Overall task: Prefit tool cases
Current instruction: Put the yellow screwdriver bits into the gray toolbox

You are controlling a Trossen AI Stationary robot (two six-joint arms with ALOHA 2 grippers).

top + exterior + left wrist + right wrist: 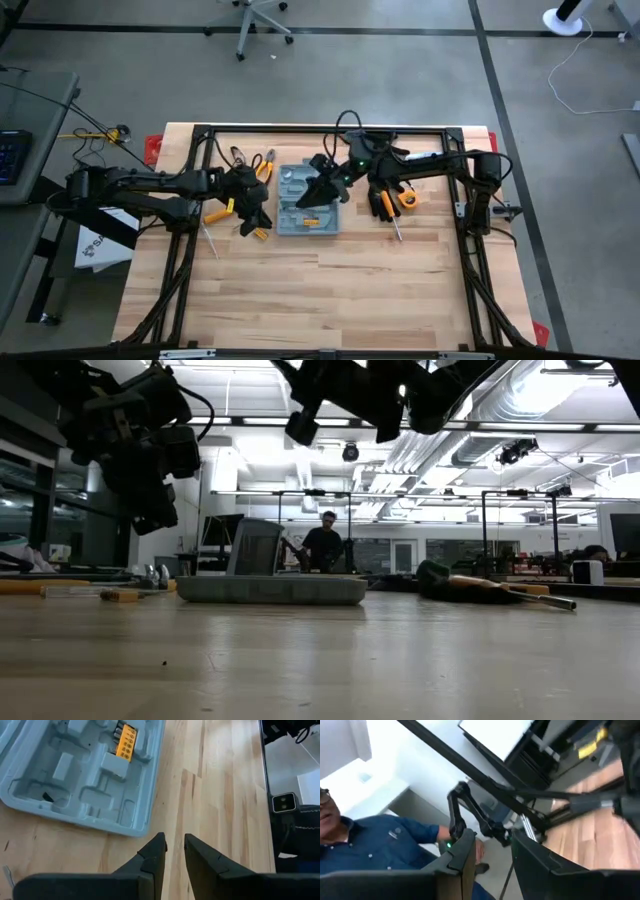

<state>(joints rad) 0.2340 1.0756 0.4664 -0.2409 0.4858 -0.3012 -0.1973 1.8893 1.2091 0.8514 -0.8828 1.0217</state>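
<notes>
grey-blue tool case (308, 203) is lying open at the middle of the wooden table (330, 290). left gripper (174, 851) is hovering just beside its edge, fingers slightly parted, holding nothing. right gripper (492, 851) is hanging above the case, fingers apart, empty.

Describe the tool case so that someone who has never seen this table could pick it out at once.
Look at the wooden table from above and go to the middle of its far half, between the two dark arms. The tool case lies there, open and flat: a grey-blue plastic tray with moulded compartments. Unlike the orange-handled pliers and screwdrivers scattered beside it, it is a wide rectangle holding an orange bit strip.
</notes>
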